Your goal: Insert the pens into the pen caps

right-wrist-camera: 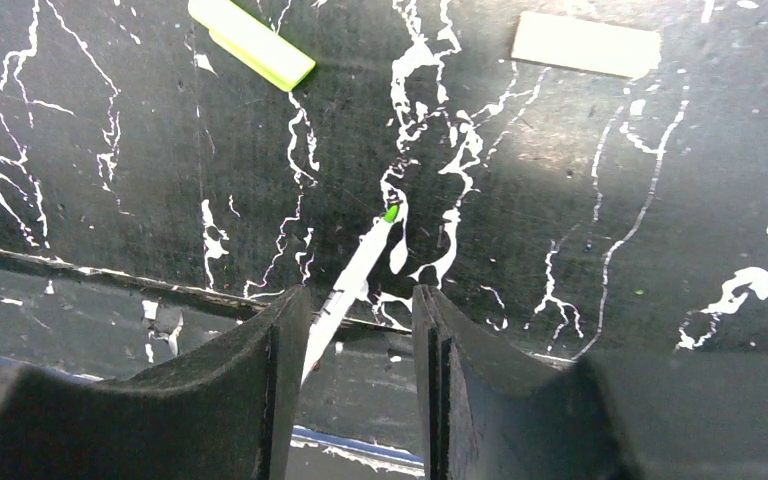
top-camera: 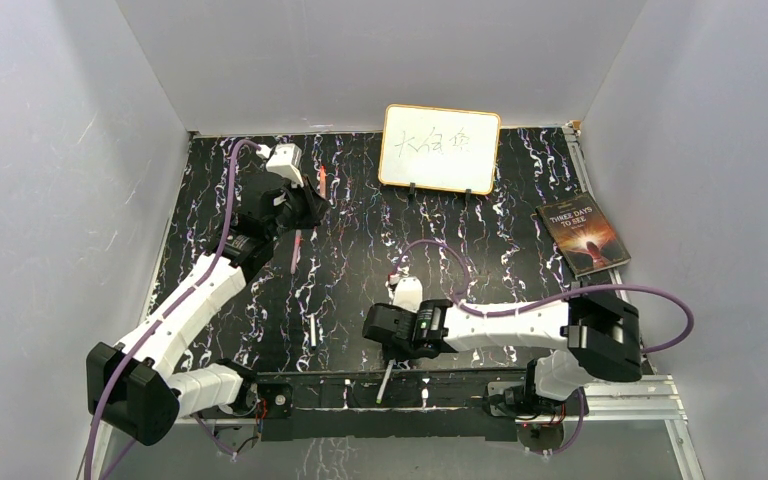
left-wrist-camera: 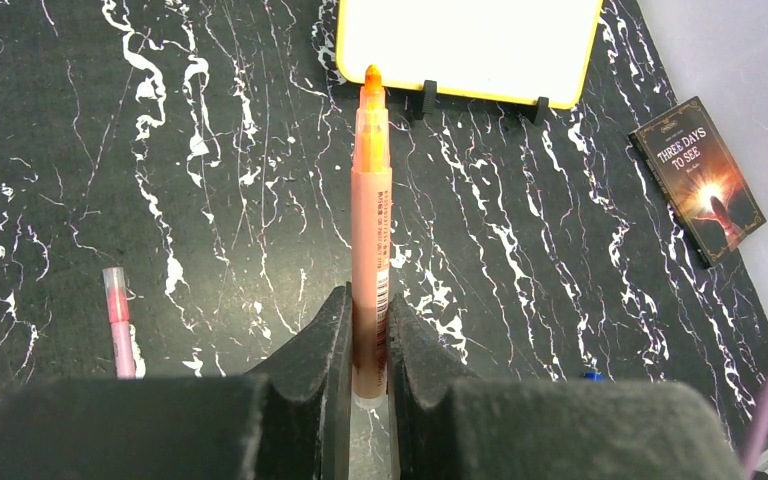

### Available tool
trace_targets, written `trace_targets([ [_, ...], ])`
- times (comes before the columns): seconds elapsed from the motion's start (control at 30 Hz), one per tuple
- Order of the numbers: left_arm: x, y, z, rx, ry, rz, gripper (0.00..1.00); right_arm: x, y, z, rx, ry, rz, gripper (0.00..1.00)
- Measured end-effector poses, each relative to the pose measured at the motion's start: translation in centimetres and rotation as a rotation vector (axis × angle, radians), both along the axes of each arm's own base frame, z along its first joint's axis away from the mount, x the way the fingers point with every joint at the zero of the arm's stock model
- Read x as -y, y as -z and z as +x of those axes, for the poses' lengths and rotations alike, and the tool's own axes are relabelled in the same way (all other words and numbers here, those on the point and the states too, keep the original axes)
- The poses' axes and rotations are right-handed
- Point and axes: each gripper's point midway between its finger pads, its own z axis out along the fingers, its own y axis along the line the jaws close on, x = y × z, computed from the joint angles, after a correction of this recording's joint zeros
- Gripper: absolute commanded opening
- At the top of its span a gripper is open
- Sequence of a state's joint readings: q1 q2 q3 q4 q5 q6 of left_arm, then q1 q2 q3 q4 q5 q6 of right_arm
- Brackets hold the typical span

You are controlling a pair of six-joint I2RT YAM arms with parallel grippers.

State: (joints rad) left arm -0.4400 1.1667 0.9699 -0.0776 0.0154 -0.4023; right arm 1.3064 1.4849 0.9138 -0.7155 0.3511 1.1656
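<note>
**Figure: Two grippers, one pen each**

At the near edge of the table (top-camera: 360, 230), the right gripper (right-wrist-camera: 360, 300) hangs with jaws parted on either side of a white pen (right-wrist-camera: 355, 270) with a green tip, which lies unclamped. Just beyond lie a green cap (right-wrist-camera: 250, 42) and a pale oblong (right-wrist-camera: 587, 44). Farther left, the left gripper (left-wrist-camera: 368, 300) is clenched on an orange pen (left-wrist-camera: 371, 180). A pink pen (left-wrist-camera: 118, 320) lies on the table nearby. A whiteboard (top-camera: 440, 148) and a book (top-camera: 582, 235) are at the back.
</note>
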Motion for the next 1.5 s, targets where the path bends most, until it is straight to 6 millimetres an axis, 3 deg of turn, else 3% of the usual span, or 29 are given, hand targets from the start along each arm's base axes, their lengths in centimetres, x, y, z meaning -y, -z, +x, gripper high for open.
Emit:
trace_targets([
  [0.2, -0.1, -0.2, -0.1, 0.006, 0.000, 0.001, 0.00, -0.7, 1.3, -0.3, -0.038, -0.040, -0.011, 0.39],
  [1.07, -0.5, -0.1, -0.4, 0.001, -0.001, 0.021, 0.00, -1.9, 2.5, 0.7, -0.083, -0.063, -0.022, 0.29],
  [1.43, -0.5, 0.0, -0.4, 0.003, 0.001, 0.029, 0.00, -1.6, 2.9, 1.1, -0.092, -0.059, -0.057, 0.14],
  [1.5, -0.6, 0.0, -0.4, 0.003, -0.002, 0.029, 0.00, -1.6, 2.9, 1.2, -0.094, -0.056, -0.064, 0.08],
])
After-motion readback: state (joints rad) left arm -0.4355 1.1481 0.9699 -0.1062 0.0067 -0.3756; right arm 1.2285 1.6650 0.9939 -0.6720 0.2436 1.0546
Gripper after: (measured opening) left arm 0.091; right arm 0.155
